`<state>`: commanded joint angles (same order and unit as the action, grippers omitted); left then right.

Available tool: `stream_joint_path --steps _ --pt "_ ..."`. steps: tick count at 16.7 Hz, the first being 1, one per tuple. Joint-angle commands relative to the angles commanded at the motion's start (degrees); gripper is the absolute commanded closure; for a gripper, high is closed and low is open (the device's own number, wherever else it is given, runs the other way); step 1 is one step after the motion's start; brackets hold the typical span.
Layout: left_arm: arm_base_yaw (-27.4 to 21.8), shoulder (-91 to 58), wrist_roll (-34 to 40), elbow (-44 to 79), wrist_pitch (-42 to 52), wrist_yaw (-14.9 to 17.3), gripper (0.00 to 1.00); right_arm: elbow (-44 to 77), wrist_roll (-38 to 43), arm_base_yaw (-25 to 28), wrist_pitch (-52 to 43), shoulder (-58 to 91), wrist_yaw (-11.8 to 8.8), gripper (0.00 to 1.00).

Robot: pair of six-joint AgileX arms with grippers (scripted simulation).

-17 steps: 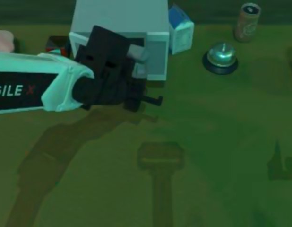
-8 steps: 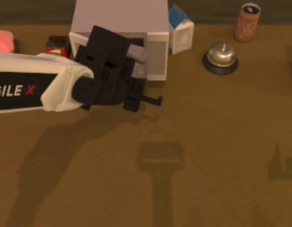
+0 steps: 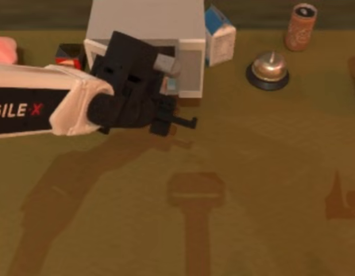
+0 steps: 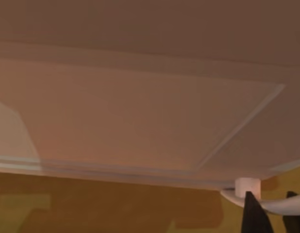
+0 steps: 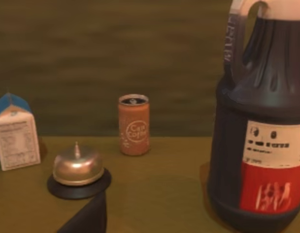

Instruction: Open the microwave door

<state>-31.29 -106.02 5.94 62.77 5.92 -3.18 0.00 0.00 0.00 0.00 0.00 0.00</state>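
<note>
Microwave door (image 3: 186, 69), front of the microwave (image 3: 146, 20) at the table's far left-centre: likely rigid, light, swinging on hinges, best taken by its handle edge, where left gripper (image 3: 166, 95) presses close, fingers' state impossible to tell; right gripper partly in sight.

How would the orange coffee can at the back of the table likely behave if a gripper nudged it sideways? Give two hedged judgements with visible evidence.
The coffee can stands upright, tall and narrow, so a high push would probably tip it. Once down, its round body would likely roll, perhaps toward the bell nearby. Its smooth wall looks stiff but possibly slippery.
</note>
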Motion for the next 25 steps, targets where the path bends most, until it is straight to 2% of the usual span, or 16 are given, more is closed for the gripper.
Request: stream_joint_path --steps 5,12,25 --pt "0.0 0.0 0.0 0.0 0.0 0.0 1.0 0.0 0.0 0.0 0.0 0.0 0.0 0.0" --pt "0.9 1.2 -2.4 -1.6 -0.5 2.1 1.0 0.0 0.0 0.0 0.0 0.0 0.0 0.0" --pt "0.9 1.2 -2.4 -1.6 -0.5 2.1 1.0 0.0 0.0 0.0 0.0 0.0 0.0 0.0"
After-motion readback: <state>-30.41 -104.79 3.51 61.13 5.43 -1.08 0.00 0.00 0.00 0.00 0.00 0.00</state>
